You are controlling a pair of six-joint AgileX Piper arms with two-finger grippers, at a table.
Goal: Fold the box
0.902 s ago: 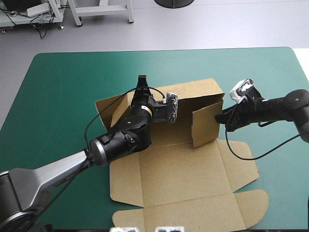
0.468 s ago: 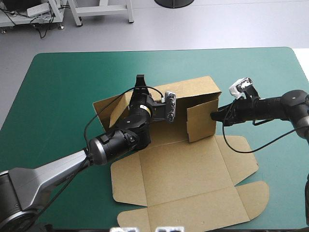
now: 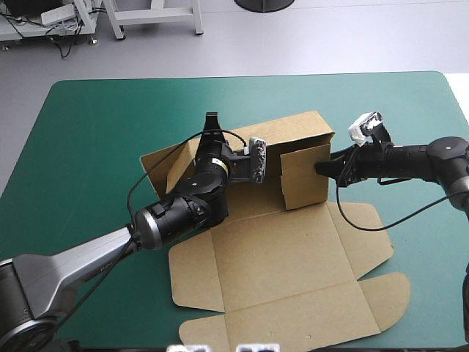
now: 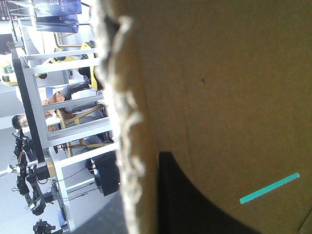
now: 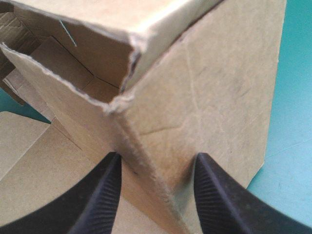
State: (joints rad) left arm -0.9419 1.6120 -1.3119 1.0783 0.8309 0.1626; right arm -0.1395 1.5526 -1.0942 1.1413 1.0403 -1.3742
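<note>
The brown box (image 3: pixel 278 257) lies mid-table with its back wall (image 3: pixel 293 132) and right side wall (image 3: pixel 304 176) raised and the lid flat toward the near edge. My left gripper (image 3: pixel 212 128) reaches over the left part of the back wall, shut on the box. Board (image 4: pixel 219 73) fills most of the left wrist view, where only one black finger (image 4: pixel 185 204) shows against it. My right gripper (image 3: pixel 321 168) presses on the right side wall from outside. Its fingers stand open astride the wall's corner (image 5: pixel 156 163), with the box's (image 5: pixel 219 97) outer face ahead.
The lid's flaps (image 3: pixel 293 315) reach close to the table's near edge. Bare teal-green cover (image 3: pixel 88 147) lies to the left of the box, and more beyond it and to the right. A black cable loops under the right arm.
My right gripper has pushed the right side wall inward to the left, and it now stands more upright against the back wall. The whole box turned slightly. The left arm barely moved.
</note>
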